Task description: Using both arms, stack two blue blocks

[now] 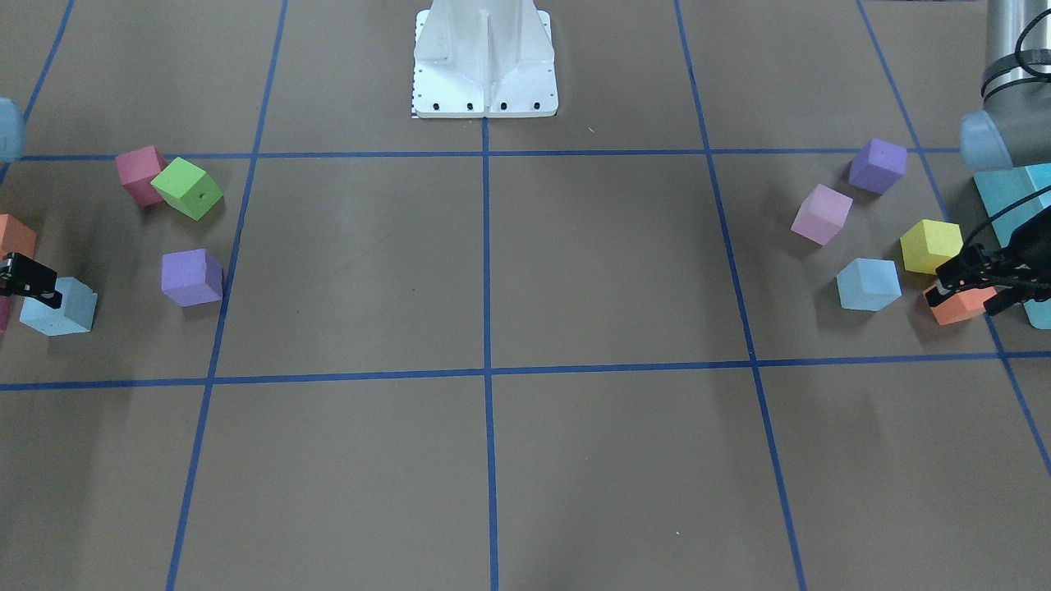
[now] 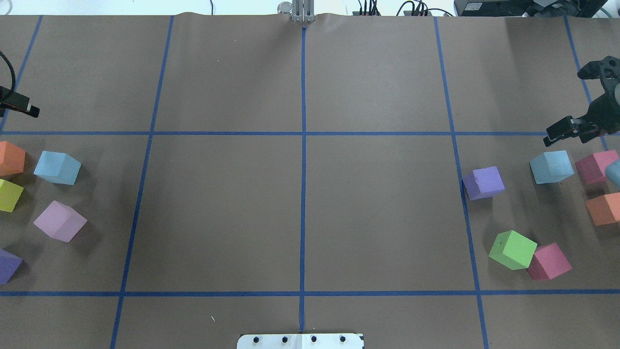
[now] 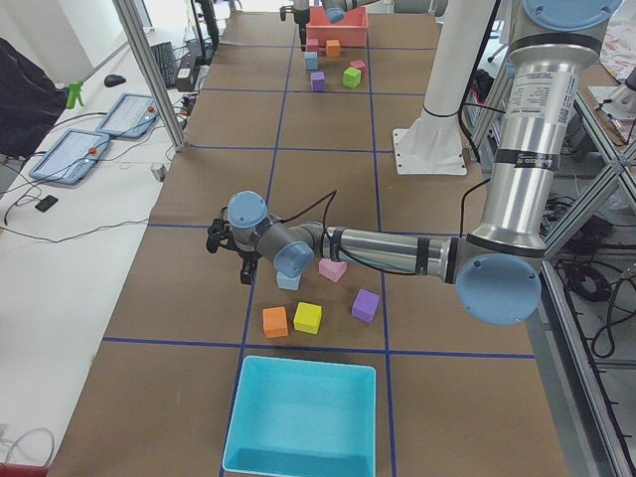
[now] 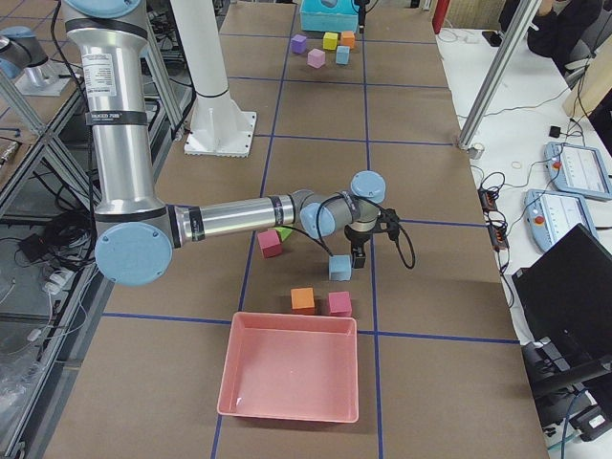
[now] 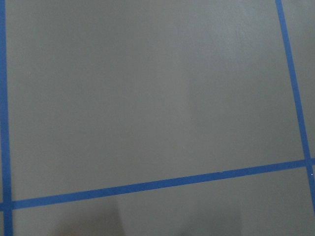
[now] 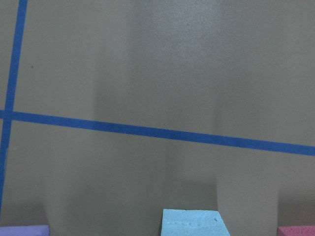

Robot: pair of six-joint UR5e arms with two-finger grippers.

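The left tool (image 1: 971, 289) is running off the picture's edge in the overhead view, with only one finger showing there. From across the table (image 2: 218, 213) I am seeing both its fingers spread apart above an orange block (image 1: 956, 308), gripping nothing. The right tool (image 2: 567, 104) is getting cut off the same way in the front view, but from overhead its fingers are standing wide apart with nothing between them. Neither wrist camera is showing any fingers.

The left blue block (image 2: 57, 167) is lying far out to the left of the white base (image 2: 300, 341) and ahead of it, and the left tool is hanging even farther from the base. Seen from the left end, the left arm (image 3: 397, 248) is covering part of that block. The right blue block (image 2: 551, 166) is sitting about as far out on the base's right, with the right tool farther from the base again. The right wrist camera is catching only that block's top, at the bottom edge of its view.

A turquoise box (image 3: 298, 417) is sitting at the table's end far to the base's left, and a pink tray (image 4: 287, 373) at the end far to its right. I am seeing each one's floor from wall to wall.

A label (image 3: 540, 84) on the left arm's silver tube is too small to read.
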